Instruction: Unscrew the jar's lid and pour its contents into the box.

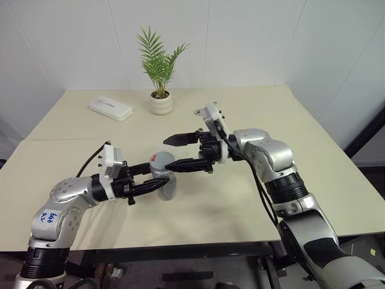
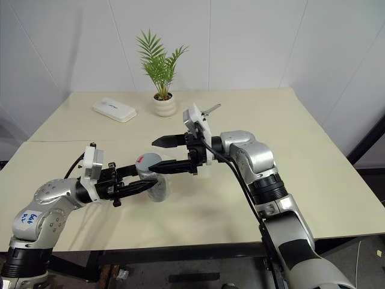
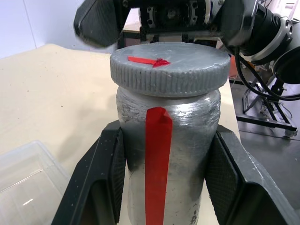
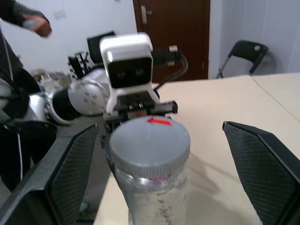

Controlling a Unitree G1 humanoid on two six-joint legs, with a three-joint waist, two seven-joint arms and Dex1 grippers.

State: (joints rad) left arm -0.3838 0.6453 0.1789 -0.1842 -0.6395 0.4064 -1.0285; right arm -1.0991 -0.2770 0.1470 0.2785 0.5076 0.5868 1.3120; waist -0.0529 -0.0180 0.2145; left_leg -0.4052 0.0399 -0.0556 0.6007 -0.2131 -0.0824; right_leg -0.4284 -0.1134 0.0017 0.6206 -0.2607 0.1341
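Observation:
My left gripper (image 1: 157, 179) is shut on the jar (image 3: 187, 140), a clear cylinder with a red strip down its side, held upright just above the table. The grey lid (image 3: 173, 68), marked with a small red scrap, sits on top of the jar. From the right, my right gripper (image 1: 172, 153) points level at the lid, open wide. One black finger (image 4: 75, 178) stands on each side of the lid (image 4: 147, 140) without touching it. A corner of the clear box (image 3: 28, 183) lies on the table beside the jar.
A potted plant in a white pot (image 1: 161, 102) and a white rectangular case (image 1: 110, 108) stand at the far side of the table (image 1: 313, 150). A person's hand (image 4: 37, 23) shows beyond the table, behind my left arm.

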